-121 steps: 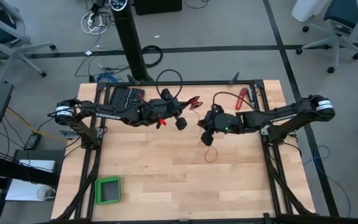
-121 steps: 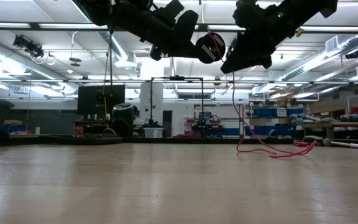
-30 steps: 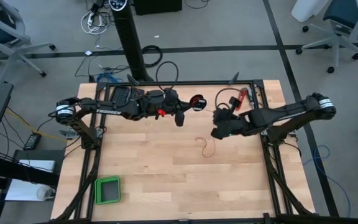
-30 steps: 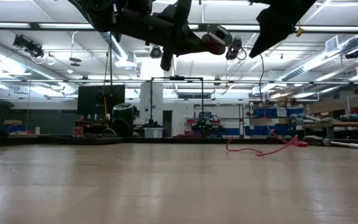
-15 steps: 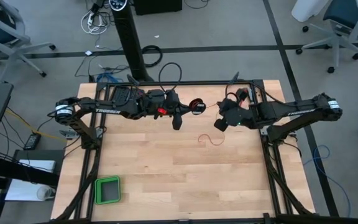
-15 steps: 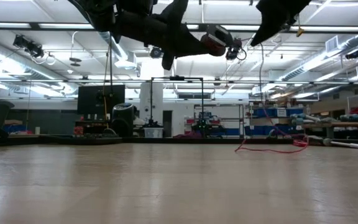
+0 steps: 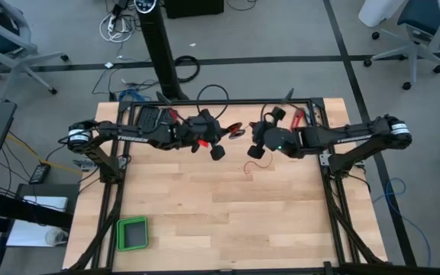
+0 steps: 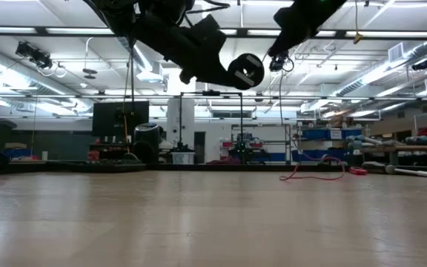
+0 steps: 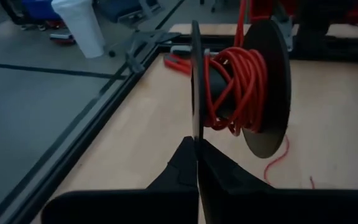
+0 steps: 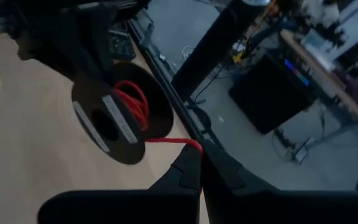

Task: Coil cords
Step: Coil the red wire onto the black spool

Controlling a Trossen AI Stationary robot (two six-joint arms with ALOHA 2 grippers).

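Note:
A black spool (image 9: pixel 241 81) wound with the red cord (image 9: pixel 238 87) hangs over the far middle of the table, and my left gripper (image 9: pixel 196 146) is shut on it. In the high view the spool (image 7: pixel 237 130) sits between both grippers. My right gripper (image 10: pixel 197 155) is just to the spool's right, shut on a strand of the cord (image 10: pixel 166 140) that leads off the spool (image 10: pixel 120 118). The cord's loose tail (image 7: pixel 252 166) lies in a squiggle on the table below. My left gripper pinches the rim of the spool's nearer flange (image 9: pixel 195 127) between its two fingers. The fingers come from the table's left, slanting slightly down. The spool is lifted clear of the table. My right gripper pinches a single strand of the cord (image 10: pixel 193 144) between its fingertips, coming from the table's right. The strand runs straight from the spool's winding to the fingers. Below them the cord hangs down (image 8: pixel 279 111) to the table.
A red-handled tool (image 7: pixel 298 118) lies at the far right by the frame rail. A dark flat object (image 7: pixel 150 118) sits at the far left under my left arm. A green container (image 7: pixel 132 233) stands at the near left corner.
My right gripper has gone toward the far edge and then left, up close to the spool, keeping the cord. My left gripper has rolled, turning the spool so its flange faces the low view. The loose tail on the table has been dragged a little toward the far edge.

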